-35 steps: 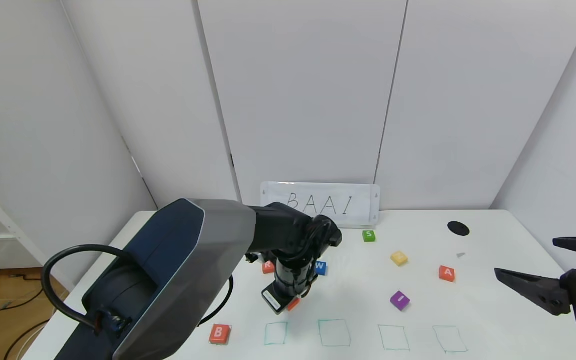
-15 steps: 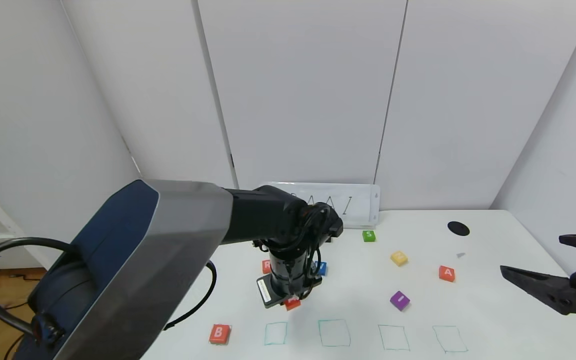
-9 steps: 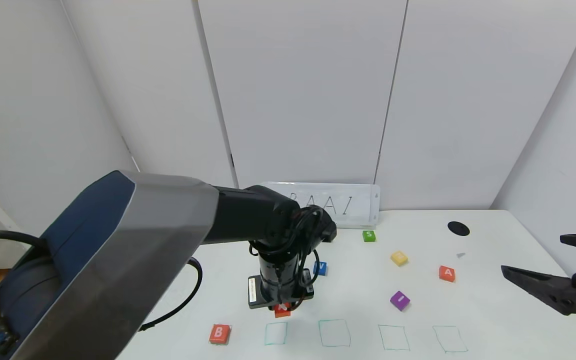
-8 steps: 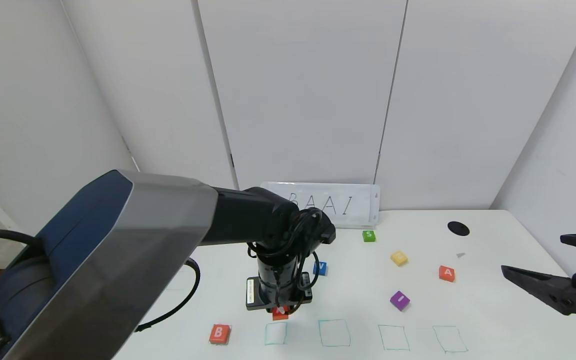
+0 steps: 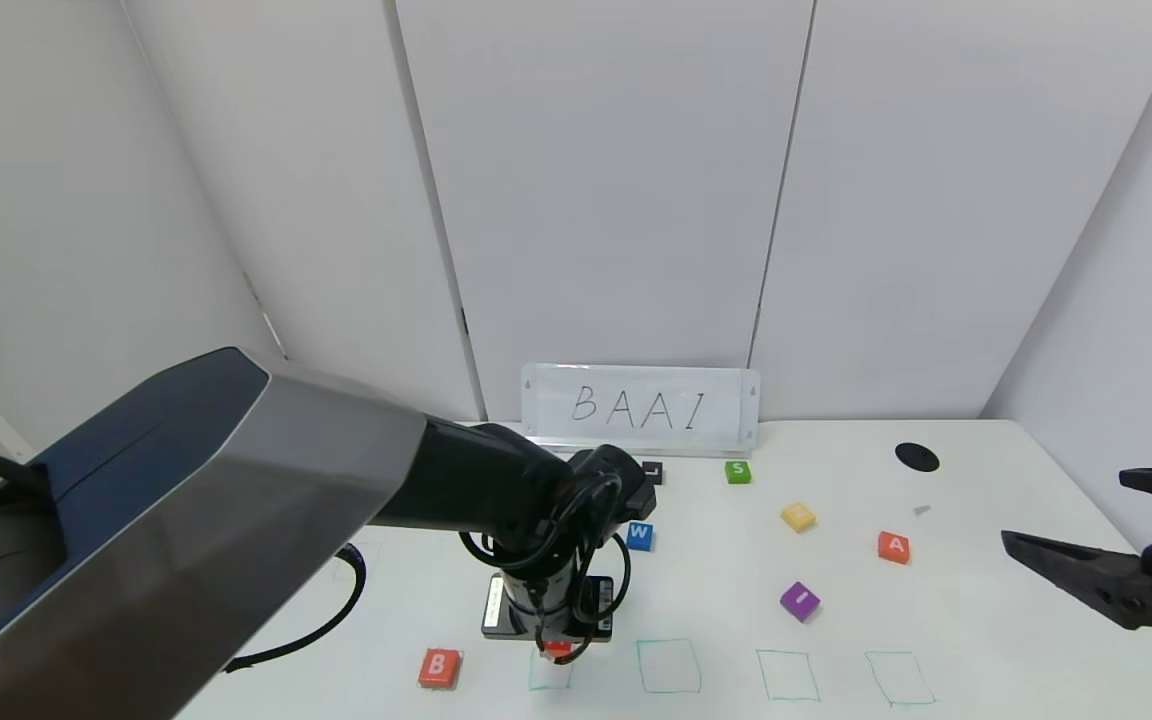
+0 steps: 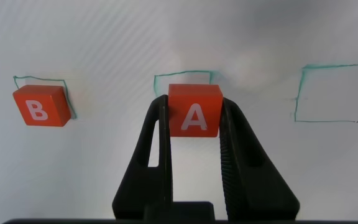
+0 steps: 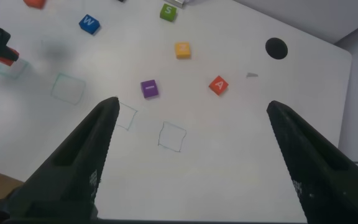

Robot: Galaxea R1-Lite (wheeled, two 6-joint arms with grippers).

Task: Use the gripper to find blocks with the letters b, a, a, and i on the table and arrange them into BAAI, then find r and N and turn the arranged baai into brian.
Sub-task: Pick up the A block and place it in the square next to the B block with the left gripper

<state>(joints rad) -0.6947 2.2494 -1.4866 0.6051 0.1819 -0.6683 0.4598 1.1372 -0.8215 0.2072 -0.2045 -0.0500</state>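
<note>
My left gripper (image 5: 558, 648) is shut on an orange-red A block (image 6: 194, 111) and holds it over the second teal square (image 6: 182, 76) near the front edge of the white table (image 5: 986, 640). The orange-red B block (image 5: 439, 667) lies on the first square, just left of it, and also shows in the left wrist view (image 6: 39, 106). The other A block (image 5: 893, 546) and the purple I block (image 5: 799, 600) lie at the right. The R cube is hidden behind my left arm. My right gripper (image 5: 1063, 508) is open and empty at the right edge.
Three more teal squares (image 5: 669, 666) run along the front. A blue W cube (image 5: 639, 535), a green S cube (image 5: 737, 471), a yellow cube (image 5: 798, 516) and a black cube (image 5: 651, 470) lie farther back. A BAAI sign (image 5: 639, 408) stands at the back. A black hole (image 5: 917, 457) is at the back right.
My left gripper has carried the A block from beside the W cube toward the front and lifted it over the second square. The right arm has barely moved.
</note>
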